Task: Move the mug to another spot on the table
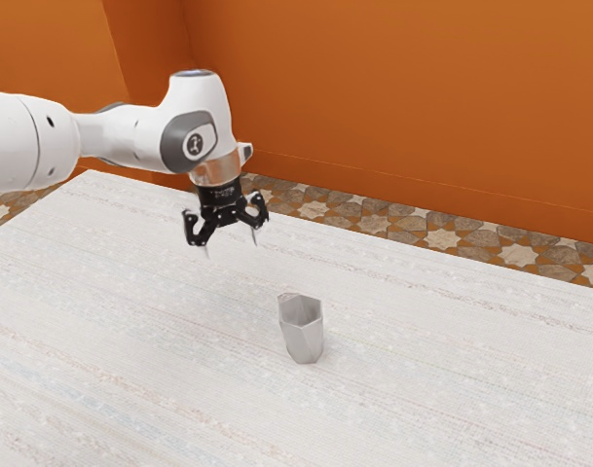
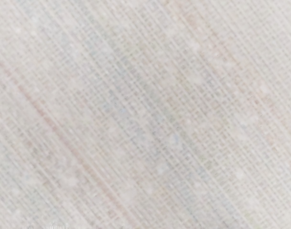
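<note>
One grey mug [image 1: 301, 328] stands upright on the pale counter [image 1: 101, 321]. One claw [image 1: 229, 236] hangs above the counter, fingers spread apart and empty, toward the exterior view's left of the mug.

A pale table [image 1: 452, 389] with a fine woven grain is filling most of the exterior view, its far edge sloping down toward the exterior view's right. Behind it, plain orange walls [image 1: 423, 88] are rising and meeting in a corner at the upper left. Between them a strip of floor [image 1: 442, 229], tiled in brown, grey and cream stars, is showing under soft, even light.
</note>
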{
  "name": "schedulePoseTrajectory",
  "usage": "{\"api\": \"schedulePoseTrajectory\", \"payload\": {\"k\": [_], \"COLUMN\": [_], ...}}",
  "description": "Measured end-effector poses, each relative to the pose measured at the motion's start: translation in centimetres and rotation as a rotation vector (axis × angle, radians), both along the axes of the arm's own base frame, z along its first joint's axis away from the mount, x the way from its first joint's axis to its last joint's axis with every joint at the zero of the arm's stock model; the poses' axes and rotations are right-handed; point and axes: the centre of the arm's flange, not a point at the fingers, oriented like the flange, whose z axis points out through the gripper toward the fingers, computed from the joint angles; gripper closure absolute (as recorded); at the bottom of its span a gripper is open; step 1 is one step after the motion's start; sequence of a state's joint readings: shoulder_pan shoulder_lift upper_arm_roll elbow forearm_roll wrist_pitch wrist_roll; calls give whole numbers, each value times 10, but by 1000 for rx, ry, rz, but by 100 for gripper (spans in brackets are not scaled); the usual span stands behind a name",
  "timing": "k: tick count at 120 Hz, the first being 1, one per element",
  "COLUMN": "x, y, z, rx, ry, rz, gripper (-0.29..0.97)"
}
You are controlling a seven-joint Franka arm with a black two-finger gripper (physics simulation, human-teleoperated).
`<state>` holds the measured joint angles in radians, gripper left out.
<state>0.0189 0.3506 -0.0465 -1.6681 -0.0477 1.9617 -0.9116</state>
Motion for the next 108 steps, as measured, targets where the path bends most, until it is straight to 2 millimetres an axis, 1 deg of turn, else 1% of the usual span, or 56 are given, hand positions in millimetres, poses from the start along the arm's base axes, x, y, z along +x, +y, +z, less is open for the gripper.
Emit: {"api": "schedulePoseTrajectory", "payload": {"k": [9,20,28,45,52,62,80,88,108], "x": [-1,-4,-5,-1,0,3,12,16,19], "y": [-4,-20,-25,-42,-45,-47,-55,-57,-65], "z": [-10,-25,-33,-48,-54,-68,-77,-75,-89], "rx": [-7,-18,-22,-35,-37,-46,-78,-85,-102], "ry": [-11,-20,-25,-33,-32,-17,2,8,45], "rz": [47,78,104,138,155,184,228,241,245], "gripper": [0,0,0,0,0,0,0,0,0]}}
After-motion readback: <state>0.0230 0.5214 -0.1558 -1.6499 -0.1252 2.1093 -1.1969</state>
